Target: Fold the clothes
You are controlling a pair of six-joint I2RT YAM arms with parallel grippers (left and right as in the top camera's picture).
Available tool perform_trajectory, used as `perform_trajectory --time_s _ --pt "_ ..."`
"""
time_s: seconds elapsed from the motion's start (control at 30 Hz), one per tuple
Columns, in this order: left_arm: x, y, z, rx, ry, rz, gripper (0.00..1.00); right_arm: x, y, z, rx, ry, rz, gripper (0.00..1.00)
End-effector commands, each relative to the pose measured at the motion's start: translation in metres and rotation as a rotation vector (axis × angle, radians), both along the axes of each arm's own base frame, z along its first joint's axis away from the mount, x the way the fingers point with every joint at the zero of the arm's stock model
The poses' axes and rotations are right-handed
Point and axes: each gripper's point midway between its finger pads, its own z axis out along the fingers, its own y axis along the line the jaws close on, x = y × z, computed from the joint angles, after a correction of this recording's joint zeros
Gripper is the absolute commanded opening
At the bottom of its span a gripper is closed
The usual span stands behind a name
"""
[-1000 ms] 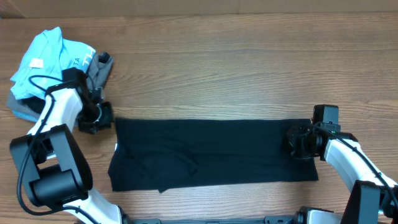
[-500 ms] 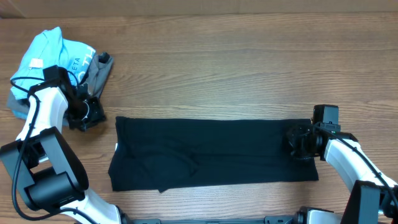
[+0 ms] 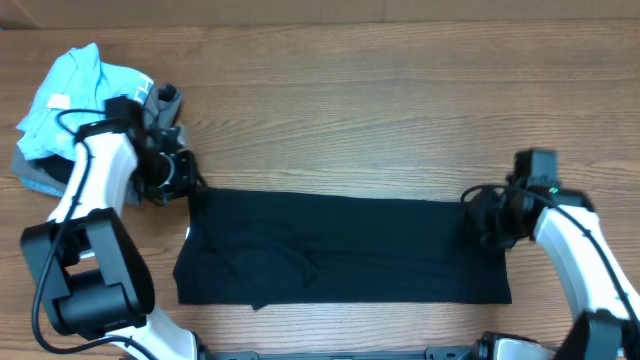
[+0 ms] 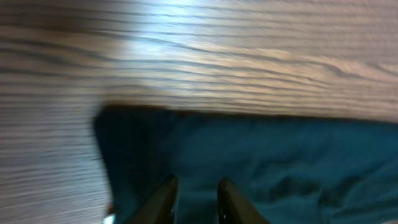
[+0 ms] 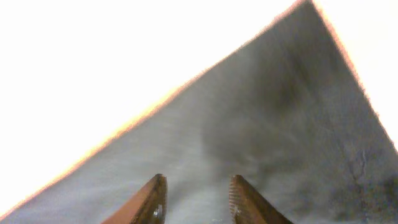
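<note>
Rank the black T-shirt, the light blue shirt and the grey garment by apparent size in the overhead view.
1. black T-shirt
2. light blue shirt
3. grey garment, mostly hidden under the blue shirt, so unsure

Grey garment (image 3: 30,178) mostly under blue shirt (image 3: 65,90); black T-shirt (image 4: 280,162) blurred close-up.

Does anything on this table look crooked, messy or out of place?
The black shirt lies as a long flat band, but its left end is uneven: the lower corner juts out past the upper one, with creases. At the far left, a light blue shirt lies crumpled on a grey garment.
</note>
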Motion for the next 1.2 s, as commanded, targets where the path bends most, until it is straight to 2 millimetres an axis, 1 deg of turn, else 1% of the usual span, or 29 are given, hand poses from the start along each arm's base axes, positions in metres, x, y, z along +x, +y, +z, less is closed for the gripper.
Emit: perform_trajectory --time_s 0.0,0.07,0.1,0.13,0.17,0.23,0.3,0.37,0.43,0.53,0.6,0.67,0.73,0.8,0.9,0.97,1.0,1.03,1.07,1.1,1.17 --pt "-0.006 -0.022 0.005 -0.009 -0.015 -0.078 0.29 0.028 -0.006 0.049 -0.046 -0.144 0.040 0.40" --pt "-0.013 -0.029 -0.001 -0.001 0.009 -0.100 0.32 0.025 -0.006 0.049 -0.043 -0.131 0.040 0.38" --pt "-0.018 -0.031 -0.005 0.003 0.025 -0.102 0.32 0.020 -0.006 0.046 -0.043 -0.108 0.038 0.33" --pt "-0.024 -0.034 -0.010 0.005 0.046 -0.107 0.31 0.014 -0.005 0.041 -0.040 -0.074 0.033 0.26" --pt "-0.030 -0.037 -0.015 0.002 0.063 -0.112 0.29 0.008 -0.005 0.036 -0.036 -0.041 0.030 0.19" --pt "-0.040 -0.042 -0.027 -0.001 0.086 -0.107 0.24 -0.001 -0.003 0.025 -0.026 0.019 0.032 0.10" --pt "-0.046 -0.045 -0.041 0.000 0.086 -0.105 0.22 -0.008 -0.003 0.010 -0.018 0.069 0.025 0.09" --pt "-0.051 -0.046 -0.055 0.002 0.079 -0.086 0.20 -0.012 -0.002 -0.010 -0.004 0.117 -0.023 0.08" --pt "-0.053 -0.046 -0.066 0.003 0.072 -0.058 0.20 -0.015 -0.002 -0.028 0.007 0.154 -0.048 0.06" --pt "-0.051 -0.041 -0.078 0.029 0.046 0.001 0.21 -0.019 -0.001 -0.056 0.018 0.215 -0.076 0.05" --pt "-0.045 -0.036 -0.082 0.060 0.025 0.028 0.22 -0.016 -0.002 -0.071 0.020 0.239 -0.096 0.05" --pt "-0.035 -0.033 -0.082 0.077 -0.015 0.033 0.21 -0.007 -0.004 -0.085 0.023 0.234 -0.120 0.04" --pt "-0.024 -0.032 -0.080 0.079 -0.061 0.035 0.20 0.006 -0.006 -0.101 0.028 0.215 -0.160 0.04" --pt "-0.013 -0.030 -0.078 0.088 -0.102 0.048 0.20 0.018 -0.008 -0.113 0.032 0.188 -0.194 0.04" --pt "0.004 -0.027 -0.073 0.096 -0.165 0.065 0.21 0.046 -0.011 -0.125 0.045 0.100 -0.238 0.04" --pt "0.017 -0.023 -0.069 0.113 -0.200 0.101 0.25 0.069 -0.009 -0.124 0.075 0.011 -0.232 0.04" --pt "0.025 -0.022 -0.064 0.115 -0.227 0.106 0.28 0.083 -0.009 -0.120 0.086 -0.045 -0.226 0.04" --pt "0.033 -0.021 -0.058 0.115 -0.250 0.107 0.34 0.092 -0.009 -0.116 0.093 -0.081 -0.221 0.04" --pt "0.040 -0.021 -0.053 0.111 -0.265 0.110 0.36 0.102 -0.008 -0.110 0.104 -0.117 -0.212 0.04" --pt "0.047 -0.022 -0.045 0.103 -0.279 0.112 0.37 0.110 -0.006 -0.102 0.119 -0.151 -0.181 0.07" --pt "0.056 -0.023 -0.030 0.091 -0.281 0.105 0.41 0.125 0.004 -0.079 0.173 -0.229 -0.068 0.14"
